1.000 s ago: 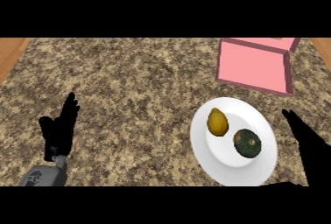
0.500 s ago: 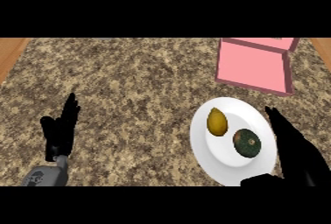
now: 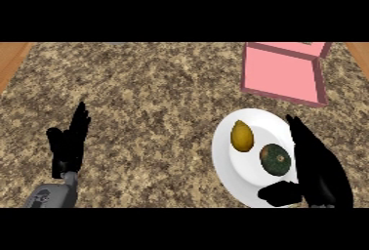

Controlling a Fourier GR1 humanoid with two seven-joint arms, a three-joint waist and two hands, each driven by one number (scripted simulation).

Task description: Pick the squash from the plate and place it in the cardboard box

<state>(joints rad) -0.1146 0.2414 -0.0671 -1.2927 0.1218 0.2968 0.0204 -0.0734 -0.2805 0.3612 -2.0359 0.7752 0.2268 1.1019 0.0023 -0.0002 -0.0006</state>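
The white plate [image 3: 238, 171] serves as the landmark. On it lie 2 items: a yellow, pear-shaped fruit [image 3: 241, 135] on its upper left part, and a dark green, round squash [image 3: 275, 159] toward its middle right, just beside the fruit but apart from it. The squash looks nearly round, so it shows no clear long axis; the fruit's long axis runs up and down the view.

The right hand [image 3: 317, 166] hangs over the plate's right rim, fingers straight and pressed together, pointing away from the robot, thumb spread out low across the plate's near edge. It holds nothing. The squash lies immediately to the left of this hand, in the pocket between fingers and thumb, so a short inward move should bring it into reach.

The left hand [image 3: 69, 144] rests open, fingers up, well apart to the plate's left.

The pink cardboard box [image 3: 281, 75] sits beyond the plate, up and slightly right.
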